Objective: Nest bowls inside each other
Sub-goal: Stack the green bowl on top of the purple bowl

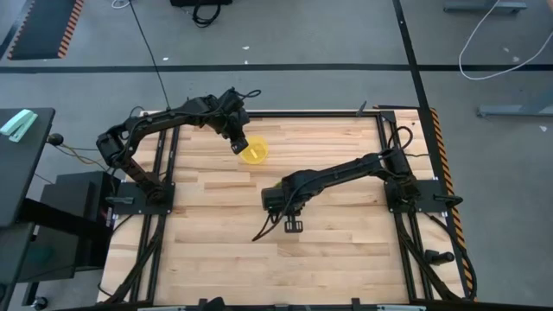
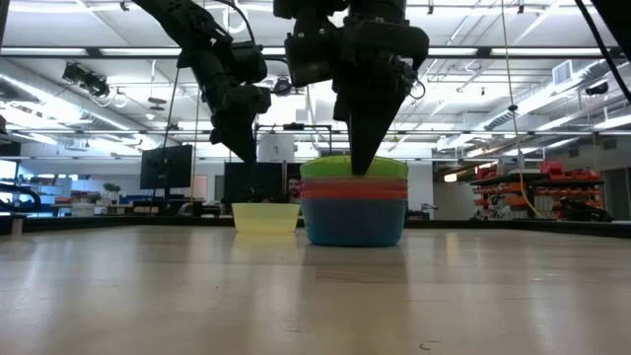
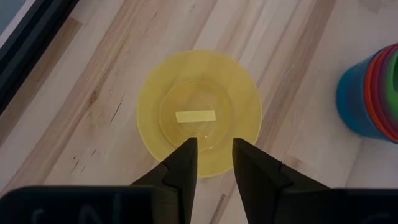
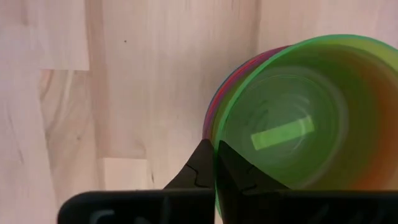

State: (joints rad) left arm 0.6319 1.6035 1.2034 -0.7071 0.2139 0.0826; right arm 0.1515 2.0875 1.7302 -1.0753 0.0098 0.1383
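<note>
A yellow bowl (image 3: 199,115) stands alone, mouth up, on the wooden table (image 1: 346,250), toward the far side (image 1: 256,154). My left gripper (image 3: 212,148) hangs open above that bowl's rim, clear of it (image 2: 246,153). To its right in the low view stands a stack of nested bowls (image 2: 355,212): blue at the bottom, pink and orange bands above, a green bowl (image 4: 298,118) on top. My right gripper (image 4: 215,152) is shut on the green bowl. In the high view the right arm (image 1: 276,199) hides the stack. My right gripper holds the green bowl by its rim (image 4: 216,167), one finger outside the wall and the other inside, showing through the green plastic. The fingers come from above and point down (image 2: 363,163). The bowl is upright in the top of the stack.
Black frame rails (image 1: 380,112) run along the table's edges, and both arm bases stand on its left and right sides. Bare wood lies open across the near half of the table. Beyond the table the low view shows a workshop room.
</note>
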